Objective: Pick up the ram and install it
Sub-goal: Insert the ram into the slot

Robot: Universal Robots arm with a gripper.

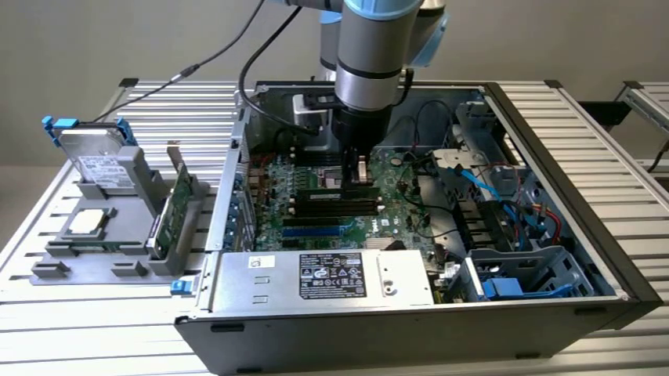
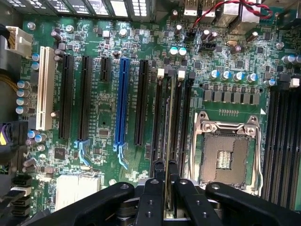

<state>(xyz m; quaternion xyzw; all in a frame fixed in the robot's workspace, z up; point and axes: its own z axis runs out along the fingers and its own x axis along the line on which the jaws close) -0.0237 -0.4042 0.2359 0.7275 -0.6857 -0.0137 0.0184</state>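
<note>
Ram (image 2: 169, 117) is standing on edge inside my gripper (image 2: 166, 172), and I am clenching it from both flat sides. Seen from the wrist, it is running as a thin strip along the row of black memory slots (image 2: 157, 117), lined up with them. I cannot tell whether its lower edge is touching a slot or hanging just above one. An open processor socket (image 2: 225, 150) is lying just beside those slots on one side. A long blue slot (image 2: 123, 99) is sitting further off on the other side, all on the green motherboard (image 2: 103, 108).

In the exterior view my arm (image 1: 377, 47) is reaching straight down into the open computer case (image 1: 544, 157). The case is lying on its side on the slatted metal surface (image 1: 94, 321), toward the edge on the exterior view's right. I am holding the ram over the middle of the board, behind the silver power supply (image 1: 324, 278) that is sitting at the near end of the case. Near the surface's edge on the exterior view's left, well apart from me, a grey rack (image 1: 63, 243) is carrying a silver hard drive (image 1: 99, 160) with blue rails and a green expansion card (image 1: 178, 200), both standing upright.
</note>
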